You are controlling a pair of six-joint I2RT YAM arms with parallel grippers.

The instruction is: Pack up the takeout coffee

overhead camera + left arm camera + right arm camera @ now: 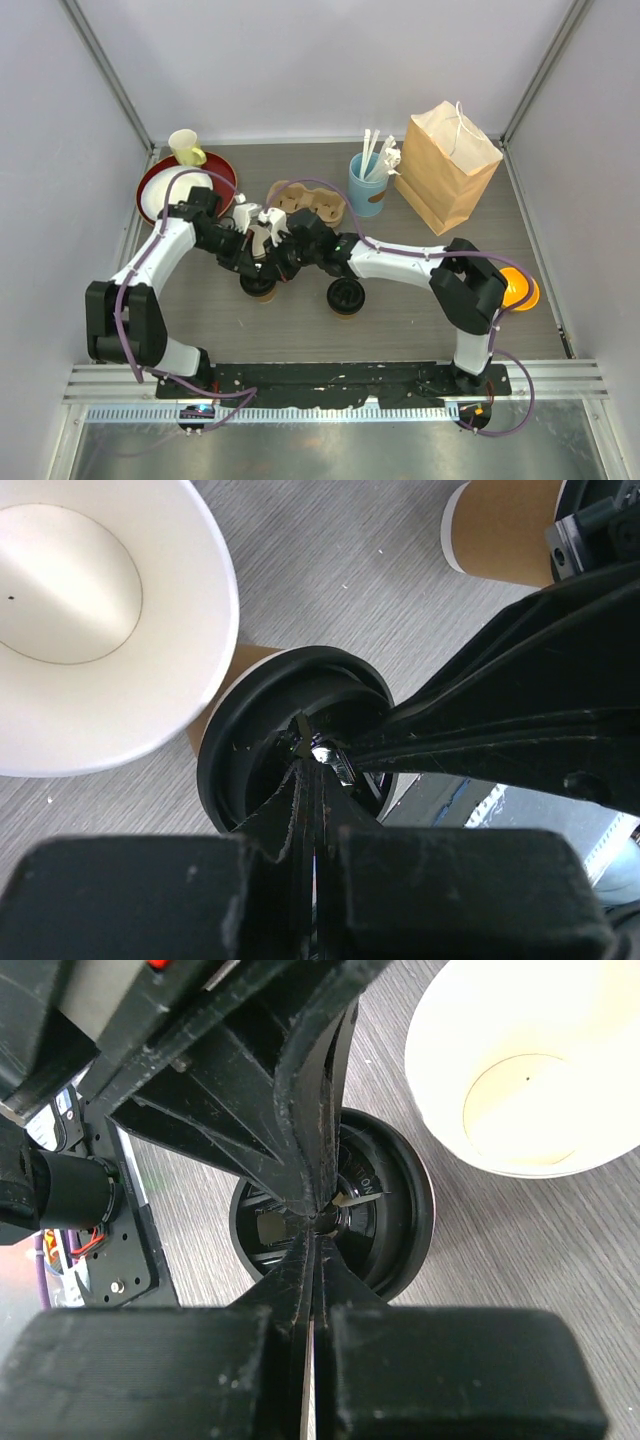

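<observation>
The table (250, 330) carries the tan paper bag (447, 165) at about 2 o'clock, a red plate (225, 175) at 10 o'clock and the cardboard cup carrier (310, 205) near 12 o'clock, just behind the arms. The takeout coffee sits nearer the arm bases. One capped cup (258, 289) is under both wrists, a little left of centre. The second capped cup (346, 297) stands apart at its 3 o'clock. A lidless cup (80, 620) with a white inside stands just beside the first, at its 10 o'clock in the left wrist view.

Both tools are clenched on nothing. The left gripper (305, 755) and the right gripper (315, 1222) meet tip to tip over the middle of the black lid (250, 750), apparently pressing it home.

To do this well, I judge the push should go straight down and evenly, so the paper wall does not buckle and the cup does not tip into its open neighbour. The rim should be seated all round before either arm lifts.

Raised lettering curves across the lid in the right wrist view. The fingers cover most of it, and it cannot be read. No brand shows on the bag or the cups.
</observation>
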